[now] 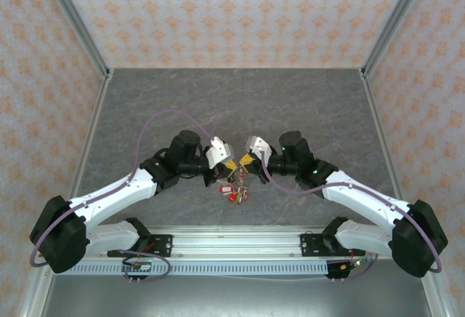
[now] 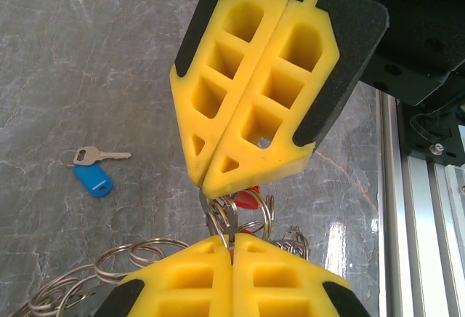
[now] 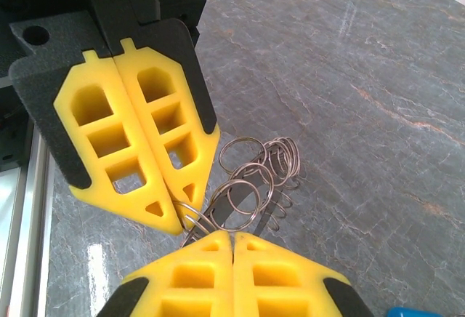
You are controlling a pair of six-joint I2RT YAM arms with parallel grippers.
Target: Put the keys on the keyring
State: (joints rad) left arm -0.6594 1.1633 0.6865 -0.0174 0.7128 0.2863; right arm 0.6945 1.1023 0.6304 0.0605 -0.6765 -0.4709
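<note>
L gripper [image 2: 232, 248] & R gripper [image 3: 232, 241] both clenched on keyring [image 3: 251, 186], near-centre. Thin stiff wire, prob slippery; pinch rim edge-on

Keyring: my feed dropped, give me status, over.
Left tool and right tool both shut, tip to tip, pinching the keyring. Blue-tagged key lies loose on the table, apart. Nothing blocking.

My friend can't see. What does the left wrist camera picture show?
Two yellow grippers meet tip to tip, the left gripper below and the right gripper above, both shut on the keyring, a bunch of thin metal rings. A loose key with a blue tag lies on the grey table at the left.
</note>
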